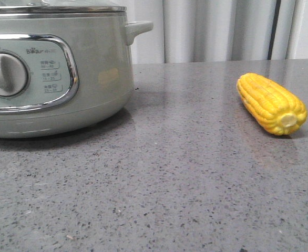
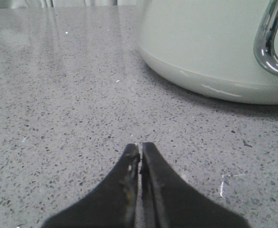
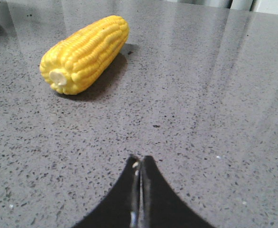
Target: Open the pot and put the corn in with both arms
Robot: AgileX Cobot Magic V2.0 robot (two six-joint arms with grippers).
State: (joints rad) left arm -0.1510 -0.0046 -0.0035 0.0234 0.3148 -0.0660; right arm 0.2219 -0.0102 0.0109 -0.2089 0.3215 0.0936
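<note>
The electric cooker pot [image 1: 54, 73] stands on the grey speckled tabletop [image 1: 175, 173] toward its left edge, glass lid [image 1: 54, 6] on. The corn cob [image 1: 271, 103] lies on its side toward the right edge, well apart from the pot, pale stub end facing the near edge. The left tool [image 2: 140, 148] and the right tool [image 3: 140, 160] each have their fingers pressed together, holding nothing, low over bare tabletop.

Speckled grey stone table [image 1: 185, 173], glossy and faintly reflective, the pot [image 1: 49, 73] sat at its left, the corn [image 1: 271, 103] lay on its side at right, well apart
</note>
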